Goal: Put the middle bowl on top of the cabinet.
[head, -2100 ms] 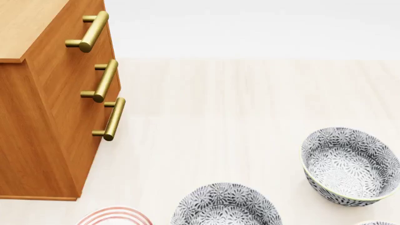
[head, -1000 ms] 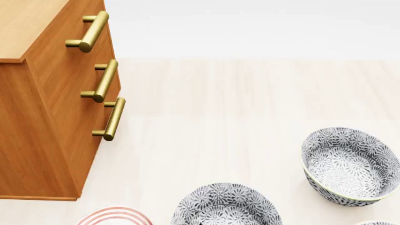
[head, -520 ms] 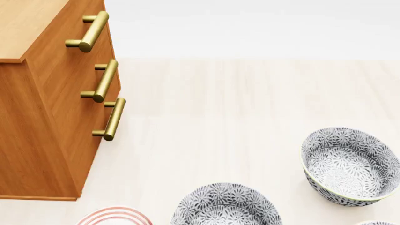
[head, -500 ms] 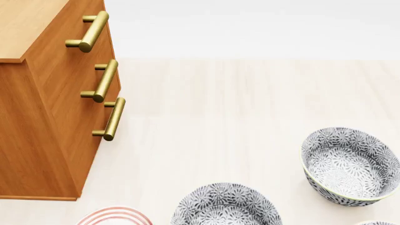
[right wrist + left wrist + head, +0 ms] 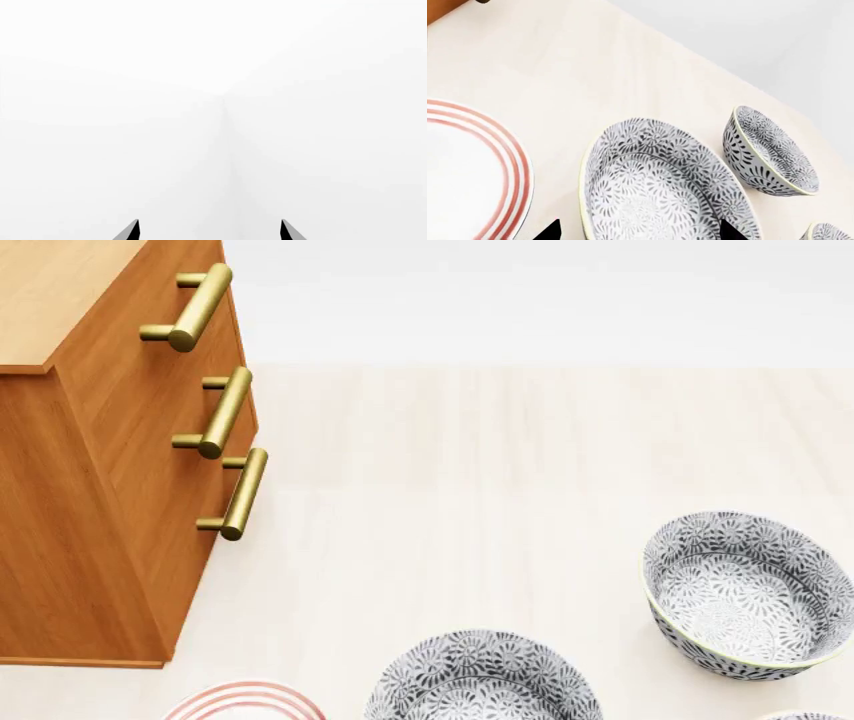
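bowl pickup: grip planning before contact

middle bowl (image 5: 660,190), a deep round ceramic-looking bowl in white with a dense dark grey leaf pattern and a pale rim, sits upright on the pale wooden tabletop (image 5: 507,460). in the head view it lies at the lower edge (image 5: 483,680), between a flat white plate with red rings (image 5: 467,170) and a second patterned bowl (image 5: 747,592). a third like bowl (image 5: 827,232) barely shows at the corner. we take the one flanked on both sides as the middle.

handling, our judgement: rigid, glazed and likely slippery, moderately heavy, breakable if dropped from cabinet height. the wall is thin and steep, so we would pinch the rim, one finger inside and one outside, on the side facing the arm.

left gripper (image 5: 637,231): only its two dark tips show in the left wrist view, spread wide, one beside the plate's edge and one over the bowl's inner wall. it holds nothing and hangs above the bowl, looking down into it.

right gripper (image 5: 210,230): tips set wide apart, empty, facing blank white.

tall orange-brown wooden cabinet (image 5: 107,490) with its lighter flat top and three brass bar handles (image 5: 220,412) stands well apart to the left. neither arm shows in the head view.
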Motion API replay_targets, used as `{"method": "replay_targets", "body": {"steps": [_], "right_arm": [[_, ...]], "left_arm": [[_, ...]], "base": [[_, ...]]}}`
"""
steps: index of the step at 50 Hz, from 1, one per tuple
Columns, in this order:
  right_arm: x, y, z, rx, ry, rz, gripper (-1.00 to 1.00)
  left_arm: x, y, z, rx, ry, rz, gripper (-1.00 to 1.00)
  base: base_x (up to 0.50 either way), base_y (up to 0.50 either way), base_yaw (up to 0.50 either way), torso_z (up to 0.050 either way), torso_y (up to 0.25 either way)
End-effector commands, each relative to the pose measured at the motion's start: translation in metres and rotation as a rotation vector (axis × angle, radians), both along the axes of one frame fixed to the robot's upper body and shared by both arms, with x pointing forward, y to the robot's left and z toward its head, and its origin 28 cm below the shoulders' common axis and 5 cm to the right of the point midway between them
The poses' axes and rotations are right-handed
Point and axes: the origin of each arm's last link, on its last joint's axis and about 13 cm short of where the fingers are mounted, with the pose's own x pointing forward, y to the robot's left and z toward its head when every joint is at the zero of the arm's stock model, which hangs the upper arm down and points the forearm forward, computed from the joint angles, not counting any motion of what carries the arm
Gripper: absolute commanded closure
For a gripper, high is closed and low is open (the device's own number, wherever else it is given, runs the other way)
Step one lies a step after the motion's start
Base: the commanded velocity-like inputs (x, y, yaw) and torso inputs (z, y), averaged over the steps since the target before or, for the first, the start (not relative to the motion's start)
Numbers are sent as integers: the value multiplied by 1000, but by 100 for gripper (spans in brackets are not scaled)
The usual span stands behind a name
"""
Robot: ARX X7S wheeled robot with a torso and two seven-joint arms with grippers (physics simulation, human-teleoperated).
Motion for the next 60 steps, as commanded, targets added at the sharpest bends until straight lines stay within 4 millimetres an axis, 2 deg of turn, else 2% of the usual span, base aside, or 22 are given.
{"method": "replay_targets", "body": {"steps": [1, 33, 46, 60], "right_arm": [[0, 0, 0, -1, -3, 0, -100], [-9, 3, 5, 3, -30, -1, -100], [-9, 3, 5, 2, -27, -2, -100], [-10, 0, 6, 2, -37, -9, -100]], "left_arm": [[2, -2, -5, 7, 9, -7, -100], [5, -7, -20, 32, 19, -47, -100], [10, -6, -20, 42, 0, -43, -100], [23, -9, -29, 68, 15, -35, -100]], "base": [[0, 0, 0, 0, 0], [0, 0, 0, 0, 0], [0, 0, 0, 0, 0], [0, 0, 0, 0, 0]]}}
